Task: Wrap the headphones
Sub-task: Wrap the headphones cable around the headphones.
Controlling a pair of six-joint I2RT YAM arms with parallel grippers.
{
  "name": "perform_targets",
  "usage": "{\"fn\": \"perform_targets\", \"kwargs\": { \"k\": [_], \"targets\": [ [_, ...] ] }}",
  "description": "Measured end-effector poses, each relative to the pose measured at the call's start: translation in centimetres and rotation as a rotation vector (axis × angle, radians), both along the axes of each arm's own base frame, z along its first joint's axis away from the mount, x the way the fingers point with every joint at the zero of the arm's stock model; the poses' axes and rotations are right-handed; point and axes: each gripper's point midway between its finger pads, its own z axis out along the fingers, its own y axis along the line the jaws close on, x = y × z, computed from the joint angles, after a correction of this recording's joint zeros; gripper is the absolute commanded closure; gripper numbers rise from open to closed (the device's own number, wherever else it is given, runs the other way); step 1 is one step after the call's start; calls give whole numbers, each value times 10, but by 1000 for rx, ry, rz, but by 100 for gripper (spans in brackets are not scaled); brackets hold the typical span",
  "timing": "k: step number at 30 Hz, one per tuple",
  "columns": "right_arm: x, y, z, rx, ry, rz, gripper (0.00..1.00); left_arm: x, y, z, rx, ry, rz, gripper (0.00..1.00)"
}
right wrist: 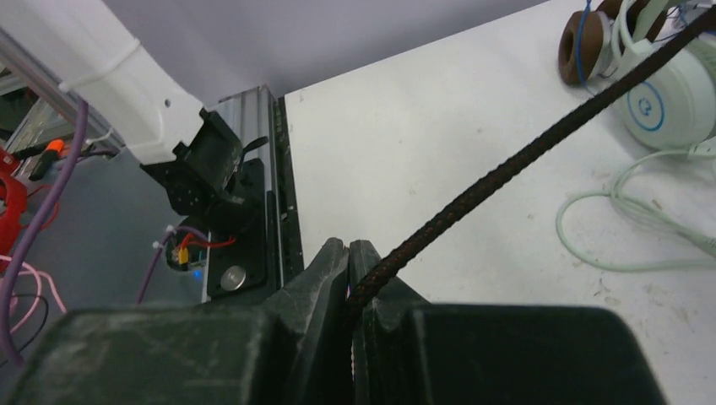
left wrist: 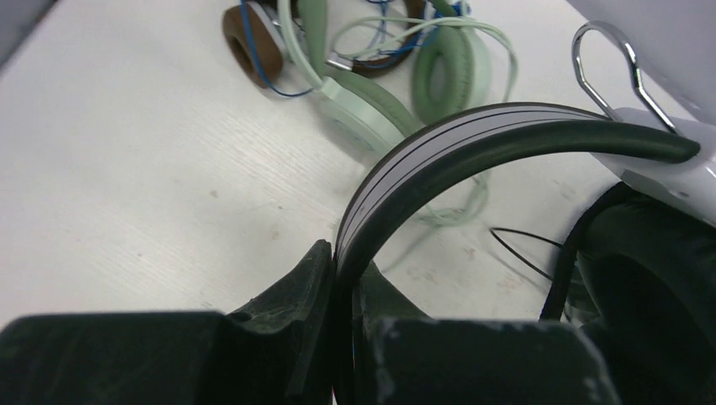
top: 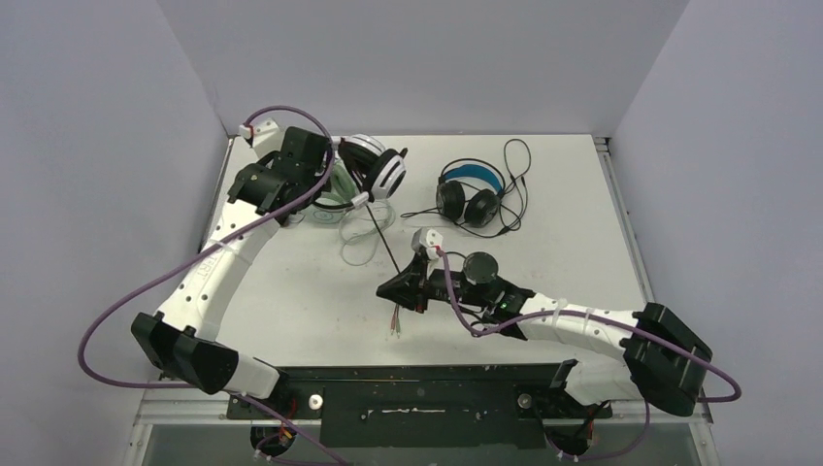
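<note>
My left gripper [top: 335,167] is shut on the headband of the white headset with black stripes [top: 377,171], held at the table's far left; the striped band [left wrist: 439,143] runs out of my left gripper [left wrist: 344,278]. The mint green headset [left wrist: 371,110] and the brown headset [left wrist: 245,42] lie on the table beyond it. My right gripper [top: 390,289] is shut on this headset's black braided cord [right wrist: 507,173], which runs taut from my right gripper [right wrist: 349,278] up to the headset. The black headset with the blue headband [top: 471,189] lies at the back middle.
The mint cord [top: 357,243] loops loosely on the table between the two grippers. The braided cord's frayed end [top: 396,325] hangs near the front. The black headset's thin cord [top: 516,184] loops to its right. The table's left edge rail [right wrist: 253,186] and grey walls bound the space.
</note>
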Motion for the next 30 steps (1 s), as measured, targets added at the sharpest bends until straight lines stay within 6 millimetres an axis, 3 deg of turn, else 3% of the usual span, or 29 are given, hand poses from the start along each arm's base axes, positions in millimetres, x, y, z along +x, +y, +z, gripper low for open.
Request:
{"fn": "perform_targets", "kwargs": {
  "k": [7, 13, 22, 30],
  "targets": [
    [25, 4, 15, -174, -42, -72, 96, -2, 28, -41, 191, 61, 61, 100],
    [59, -10, 15, -333, -87, -213, 96, -10, 30, -68, 435, 85, -54, 100],
    [117, -44, 5, -510, -124, -413, 93, -27, -2, -61, 791, 29, -346, 100],
    [145, -73, -3, -541, -108, -535, 87, -32, -21, -58, 822, 16, -525, 100]
  ]
}}
